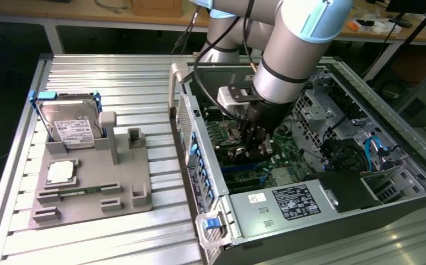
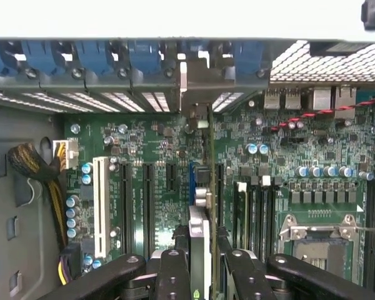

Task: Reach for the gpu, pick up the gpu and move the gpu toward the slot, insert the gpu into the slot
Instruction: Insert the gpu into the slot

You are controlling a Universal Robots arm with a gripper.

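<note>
**Tool clamped on the gpu inside the open case**

In the exterior view the arm reaches down into the open computer case, which lies on the slatted counter towards the exterior view's right. The tool hangs low over the green motherboard, and its dark body hides nearly all of what it carries.

The wrist view is clearer. The tool is closed on the gpu, with one black finger on each side of it. The card is seen edge-on, as a thin upright strip between the long black expansion slots. Its far end meets the row of rear bracket openings. A blue slot lies just beside the strip. Whether the card's lower edge is seated in a slot cannot be made out, and its fan cannot be seen from this angle.

At the exterior view's left a grey fixture tray sits on the counter, well apart from the case. A hard drive stands tilted at the tray's far end, and a small memory stick lies nearer.
</note>
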